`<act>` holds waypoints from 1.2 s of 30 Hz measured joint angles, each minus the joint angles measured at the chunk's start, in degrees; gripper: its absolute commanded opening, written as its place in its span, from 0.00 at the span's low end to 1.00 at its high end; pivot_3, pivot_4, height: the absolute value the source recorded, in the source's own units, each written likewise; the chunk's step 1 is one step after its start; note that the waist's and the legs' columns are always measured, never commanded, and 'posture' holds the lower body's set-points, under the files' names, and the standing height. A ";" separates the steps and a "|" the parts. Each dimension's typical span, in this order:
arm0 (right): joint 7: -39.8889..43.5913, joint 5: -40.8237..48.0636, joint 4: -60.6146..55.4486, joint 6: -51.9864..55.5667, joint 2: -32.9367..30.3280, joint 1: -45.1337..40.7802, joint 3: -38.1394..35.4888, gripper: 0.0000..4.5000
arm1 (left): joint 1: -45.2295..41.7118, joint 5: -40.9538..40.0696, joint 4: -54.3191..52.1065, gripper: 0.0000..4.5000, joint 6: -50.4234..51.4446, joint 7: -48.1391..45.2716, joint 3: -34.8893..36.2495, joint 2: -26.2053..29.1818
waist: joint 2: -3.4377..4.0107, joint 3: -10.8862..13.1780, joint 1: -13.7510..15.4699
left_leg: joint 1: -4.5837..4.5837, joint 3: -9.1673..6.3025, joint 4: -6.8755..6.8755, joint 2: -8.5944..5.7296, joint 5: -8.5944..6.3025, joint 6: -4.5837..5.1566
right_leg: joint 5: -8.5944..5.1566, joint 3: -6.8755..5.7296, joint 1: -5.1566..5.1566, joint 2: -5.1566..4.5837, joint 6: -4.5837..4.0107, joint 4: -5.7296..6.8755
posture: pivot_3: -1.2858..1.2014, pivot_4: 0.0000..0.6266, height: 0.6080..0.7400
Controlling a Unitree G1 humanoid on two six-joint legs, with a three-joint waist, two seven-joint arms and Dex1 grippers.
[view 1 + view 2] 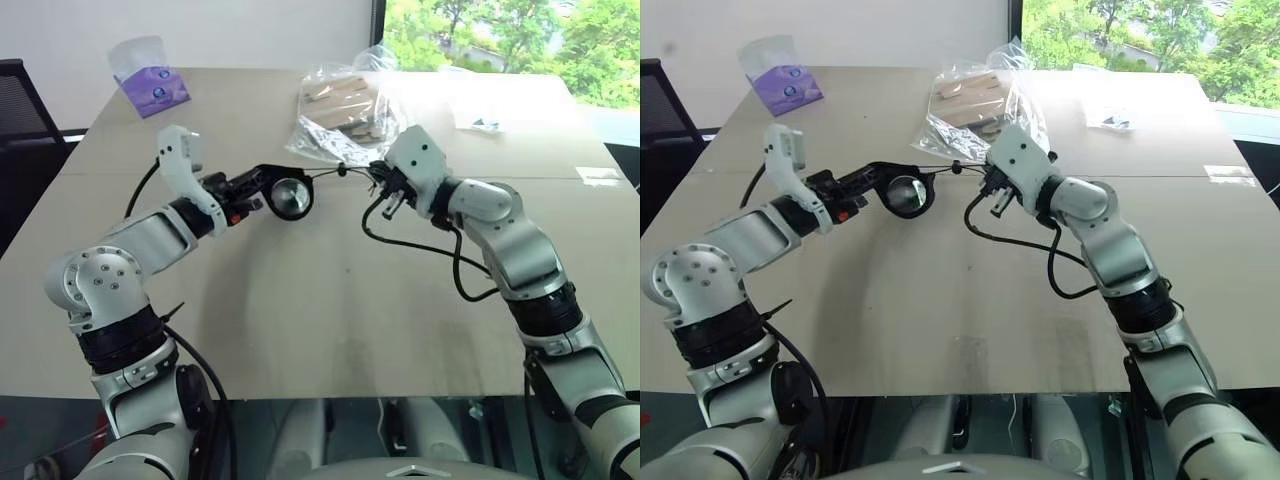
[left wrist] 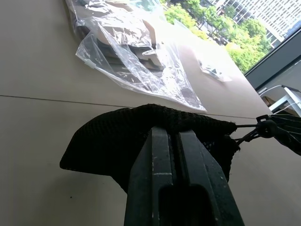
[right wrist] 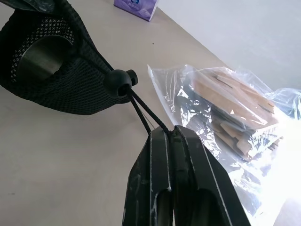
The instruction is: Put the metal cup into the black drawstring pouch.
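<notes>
Tabletop (image 1: 330, 320): beige, two panels with a seam running across mid-depth. Clear plastic bag of wooden blocks (image 1: 345, 115) lies toward the far side, crumpled, blocks stacked inside. Purple tissue pack (image 1: 152, 85) sits at the far left, white tissue sticking up, well apart from the block bag. Small clear packet with dark contents (image 1: 480, 122) at far right. Small white label (image 1: 598, 175) near the right edge. Black chair (image 1: 20, 110) beside the left edge. Window with green trees (image 1: 510, 40) behind.

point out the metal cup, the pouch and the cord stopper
metal cup (image 1: 291, 197): left eye view, its shiny end.
black drawstring pouch (image 2: 108, 141): left wrist view, mesh fabric.
cord stopper (image 3: 117, 83): right wrist view, its round body.
</notes>
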 measured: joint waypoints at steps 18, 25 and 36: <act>-0.14 2.53 -0.76 1.63 0.70 1.58 -0.96 0.03 | -1.11 -2.37 1.21 0.00 -0.37 3.54 0.94 -0.08 | 0.00 0.00 0.00 | 0.00 0.00 0.00 0.00 0.00 0.00 | 0.00 0.01 0.00 0.00 0.00 0.00 | 0.52 0.24 1.00; -1.56 1.79 -0.63 -0.13 0.66 1.24 -1.07 0.03 | -1.09 -2.45 2.16 0.00 -0.37 3.47 0.70 0.09 | 0.00 0.00 0.00 | 0.00 0.01 0.00 0.00 0.00 0.00 | 0.00 0.01 0.00 0.01 0.00 0.00 | 0.52 0.24 1.00; -1.67 -0.62 1.08 -5.87 0.16 -1.32 -1.21 0.03 | -1.10 -5.13 0.95 0.00 -0.37 3.69 0.68 0.08 | 0.00 0.00 0.01 | 0.00 0.01 0.01 0.00 0.00 0.00 | 0.00 0.01 0.00 0.00 0.00 0.00 | 0.52 0.24 1.00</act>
